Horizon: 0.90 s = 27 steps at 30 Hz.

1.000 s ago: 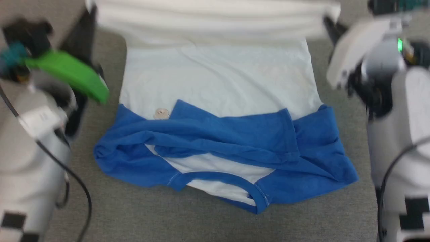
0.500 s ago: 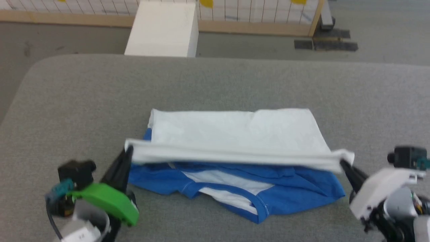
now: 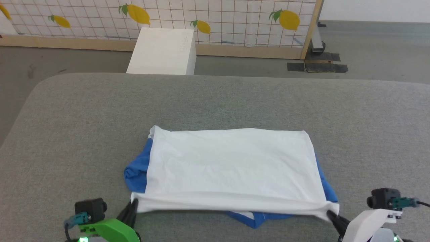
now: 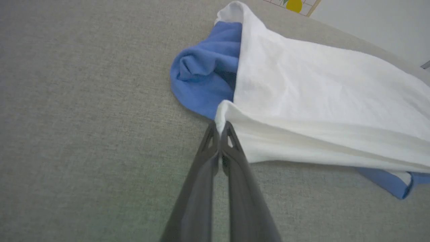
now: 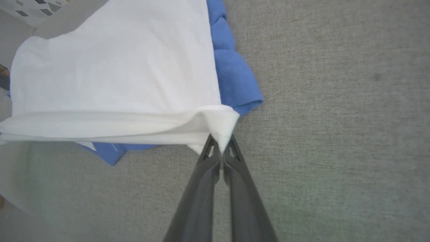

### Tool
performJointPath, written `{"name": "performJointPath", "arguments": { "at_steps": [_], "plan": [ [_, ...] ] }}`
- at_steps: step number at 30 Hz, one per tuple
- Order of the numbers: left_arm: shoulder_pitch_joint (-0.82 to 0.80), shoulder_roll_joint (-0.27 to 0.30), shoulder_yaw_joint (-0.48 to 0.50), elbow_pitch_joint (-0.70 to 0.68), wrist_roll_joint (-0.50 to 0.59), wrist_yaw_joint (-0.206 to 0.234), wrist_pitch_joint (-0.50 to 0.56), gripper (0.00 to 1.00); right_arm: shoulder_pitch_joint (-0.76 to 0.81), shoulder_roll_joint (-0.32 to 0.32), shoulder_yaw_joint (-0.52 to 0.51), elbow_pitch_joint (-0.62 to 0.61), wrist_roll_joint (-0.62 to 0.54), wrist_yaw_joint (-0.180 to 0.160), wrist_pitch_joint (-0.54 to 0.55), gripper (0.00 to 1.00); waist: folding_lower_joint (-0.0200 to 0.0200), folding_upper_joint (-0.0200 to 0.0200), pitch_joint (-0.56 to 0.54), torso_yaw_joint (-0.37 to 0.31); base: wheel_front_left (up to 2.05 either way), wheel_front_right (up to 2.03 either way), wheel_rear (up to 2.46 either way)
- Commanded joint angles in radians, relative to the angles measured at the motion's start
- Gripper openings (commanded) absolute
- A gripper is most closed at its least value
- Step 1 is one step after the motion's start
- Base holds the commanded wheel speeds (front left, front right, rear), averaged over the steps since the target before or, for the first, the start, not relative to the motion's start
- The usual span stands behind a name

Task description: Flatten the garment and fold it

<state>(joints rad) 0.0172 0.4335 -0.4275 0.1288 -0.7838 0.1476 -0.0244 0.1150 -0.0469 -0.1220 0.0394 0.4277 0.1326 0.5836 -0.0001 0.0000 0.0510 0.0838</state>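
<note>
Head view: the T-shirt (image 3: 231, 164) lies folded on the grey padded table (image 3: 215, 97), low in the middle of the frame. Its white panel is on top, and blue cloth peeks out along its left and right edges and under the near edge. At lower left the left gripper (image 3: 133, 204) is clamped on the near-left white corner. At lower right the right gripper (image 3: 331, 213) pinches the near-right corner. Beyond the table stand a white box (image 3: 161, 50) and a lemon-print screen (image 3: 235, 20).

Left wrist view: the two dark fingers meet tightly on the white corner at mid-frame, with a bunched blue sleeve (image 4: 201, 77) just above them.

Right wrist view: the fingers are closed on a peaked white corner, with blue fabric just above and right.
</note>
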Motion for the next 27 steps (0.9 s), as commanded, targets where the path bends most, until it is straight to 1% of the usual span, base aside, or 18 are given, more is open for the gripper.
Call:
{"name": "performJointPath", "arguments": {
  "at_steps": [1, 2, 3, 5, 7, 10, 12, 13, 15, 17, 19, 21, 24, 25, 27],
  "plan": [
    [-0.003, -0.008, 0.003, 0.025, -0.014, 0.004, 0.01, 0.1, 0.011, -0.003, 0.006, 0.013, -0.009, -0.002, 0.005, 0.09, 0.0001, 0.0, -0.003, -0.005, 0.0, 0.0, 0.0],
    [-0.004, -0.014, 0.0, 0.048, -0.023, 0.005, 0.025, 0.49, 0.01, -0.003, 0.012, 0.02, -0.011, -0.002, 0.004, 0.49, 0.0001, 0.0, -0.007, -0.008, 0.0, 0.0, 0.0],
    [-0.005, -0.019, 0.003, 0.06, -0.032, 0.008, 0.03, 1.0, 0.008, -0.003, 0.016, 0.022, -0.01, -0.002, -0.001, 1.0, 0.0001, 0.0, -0.009, -0.009, 0.0, 0.0, 0.0],
    [-0.003, -0.019, 0.01, 0.078, -0.048, 0.016, 0.049, 1.0, 0.007, -0.003, 0.014, 0.015, 0.005, -0.002, -0.008, 1.0, 0.0001, 0.0, -0.015, -0.012, 0.0, 0.0, 0.0],
    [0.004, -0.007, 0.024, 0.079, -0.062, 0.028, 0.066, 1.0, 0.012, -0.003, 0.005, -0.011, 0.013, -0.002, -0.006, 1.0, 0.0001, 0.0, -0.02, -0.013, 0.0, 0.0, 0.0],
    [0.018, 0.035, 0.071, 0.041, -0.07, 0.069, 0.07, 1.0, 0.02, -0.003, -0.038, -0.086, 0.042, -0.002, -0.003, 1.0, 0.0001, 0.0, -0.026, -0.011, 0.0, 0.0, 0.0],
    [0.024, 0.064, 0.115, -0.006, -0.06, 0.108, 0.043, 1.0, 0.014, -0.003, -0.07, -0.142, 0.055, -0.002, 0.002, 1.0, 0.0001, 0.0, -0.027, -0.01, 0.0, 0.0, 0.0],
    [0.025, 0.078, 0.132, -0.025, -0.054, 0.119, 0.03, 1.0, 0.008, -0.003, -0.08, -0.164, 0.049, -0.002, 0.01, 1.0, 0.0001, 0.0, -0.027, -0.01, 0.0, 0.0, 0.0],
    [0.015, 0.101, 0.172, -0.07, -0.023, 0.142, -0.035, 1.0, -0.018, -0.003, -0.1, -0.196, 0.038, -0.002, 0.037, 1.0, 0.0001, 0.0, -0.024, -0.009, 0.0, 0.0, 0.0],
    [-0.001, 0.115, 0.191, -0.107, 0.028, 0.153, -0.115, 1.0, -0.057, -0.003, -0.097, -0.2, -0.017, -0.002, 0.083, 1.0, 0.0001, 0.0, -0.019, -0.009, 0.0, 0.0, 0.0],
    [-0.023, 0.113, 0.194, -0.138, 0.081, 0.149, -0.19, 1.0, -0.117, -0.003, -0.084, -0.168, -0.077, -0.002, 0.141, 1.0, 0.0001, 0.0, -0.009, -0.011, 0.0, 0.0, 0.0],
    [-0.047, 0.104, 0.192, -0.163, 0.144, 0.14, -0.223, 1.0, -0.178, -0.003, -0.055, -0.125, -0.153, -0.002, 0.19, 1.0, 0.0001, 0.0, 0.006, -0.009, 0.0, 0.0, 0.0],
    [-0.083, 0.08, 0.193, -0.201, 0.26, 0.124, -0.236, 1.0, -0.275, -0.003, -0.004, -0.043, -0.235, -0.002, 0.238, 1.0, 0.0001, 0.0, 0.035, -0.003, 0.0, 0.0, 0.0],
    [-0.098, 0.067, 0.195, -0.228, 0.314, 0.107, -0.236, 1.0, -0.311, -0.003, 0.012, -0.006, -0.256, -0.002, 0.25, 1.0, 0.0001, 0.0, 0.049, 0.001, 0.0, 0.0, 0.0],
    [-0.109, 0.032, 0.202, -0.258, 0.389, 0.08, -0.237, 1.0, -0.369, -0.003, 0.038, 0.059, -0.302, -0.002, 0.263, 1.0, 0.0001, 0.0, 0.071, 0.01, 0.0, 0.0, 0.0]
  ]
}}
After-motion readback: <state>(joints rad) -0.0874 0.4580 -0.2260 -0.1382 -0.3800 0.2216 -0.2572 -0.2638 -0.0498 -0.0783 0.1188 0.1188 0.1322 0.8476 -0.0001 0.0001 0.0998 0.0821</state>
